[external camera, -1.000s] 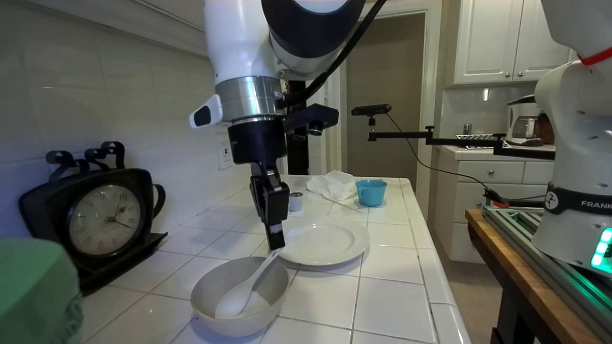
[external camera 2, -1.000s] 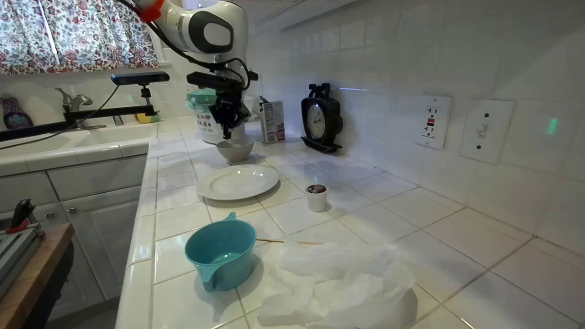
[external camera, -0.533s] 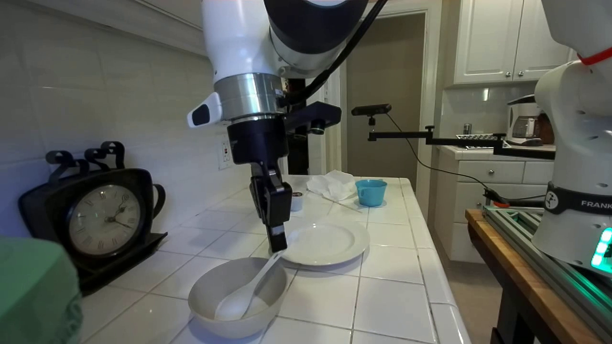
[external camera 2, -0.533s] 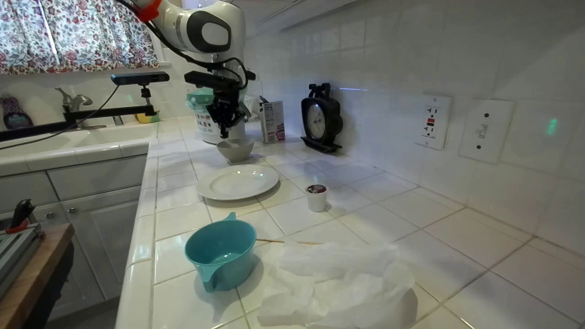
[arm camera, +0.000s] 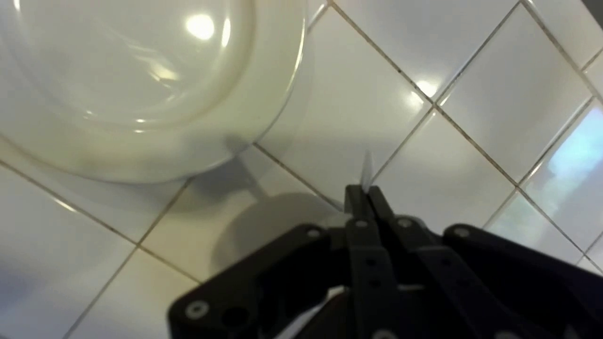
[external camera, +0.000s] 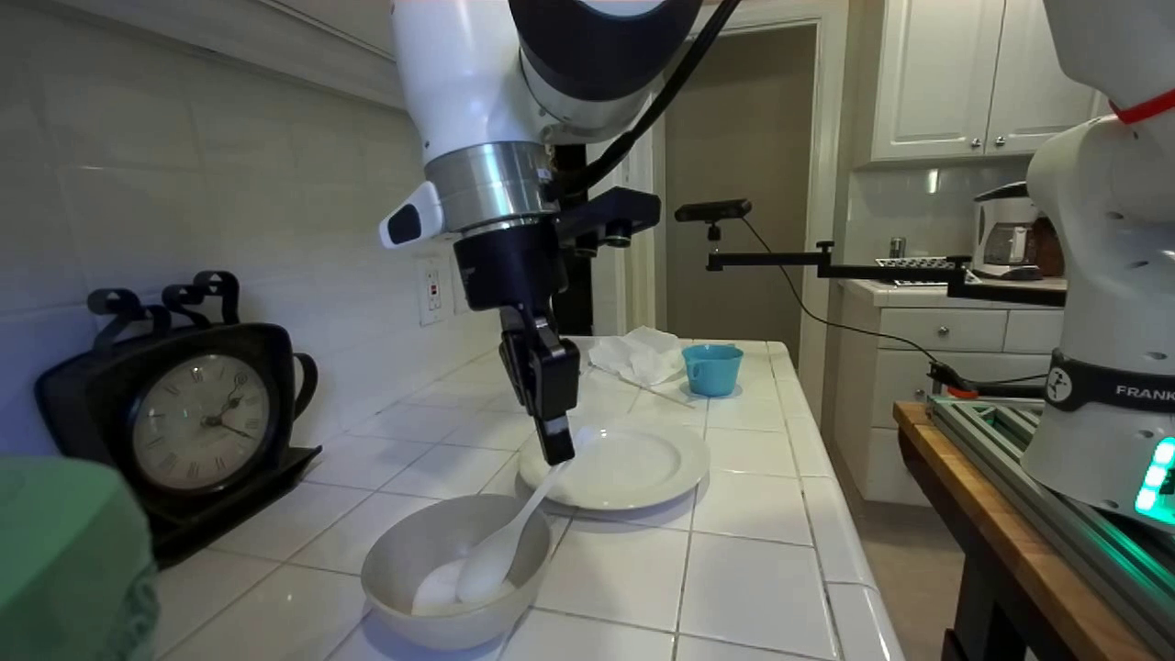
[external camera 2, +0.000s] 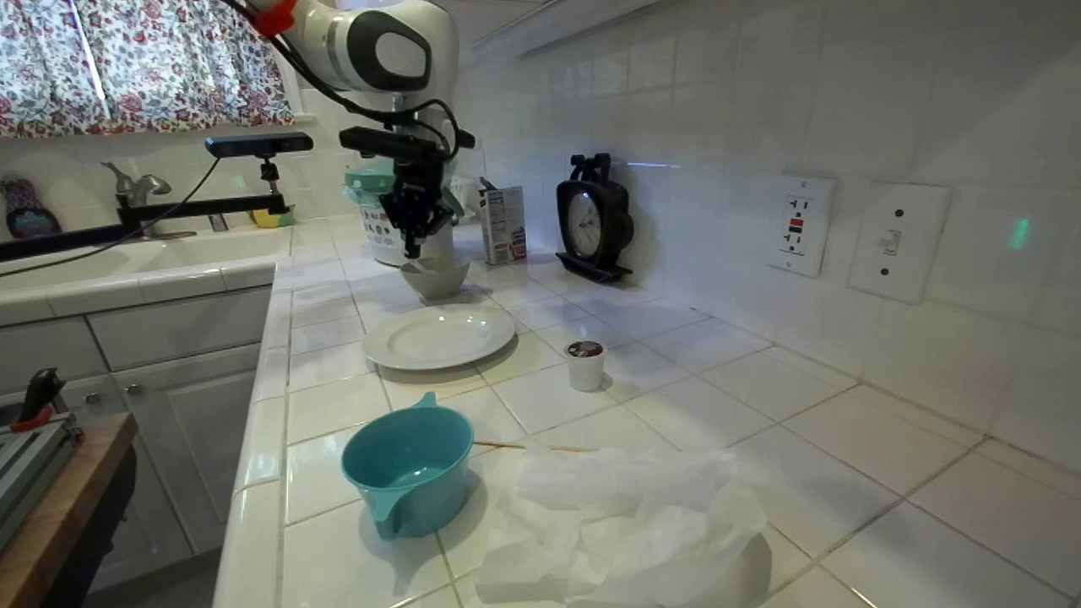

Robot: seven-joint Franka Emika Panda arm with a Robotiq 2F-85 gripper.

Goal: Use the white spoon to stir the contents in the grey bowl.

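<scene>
Grasping white spoon [external camera: 496, 555]: end effector [arm camera: 366, 192] | contents [external camera: 435, 588] in grey bowl [external camera: 395, 557]: distinct only in an exterior view

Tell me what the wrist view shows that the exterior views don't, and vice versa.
Only the wrist view shows both fingertips side by side, with the spoon pinched between them. Only the exterior views show the clock, blue cup and crumpled paper; whether the wrist view catches the bowl, I can't tell. All share the gripper, plate and tiled counter.
</scene>
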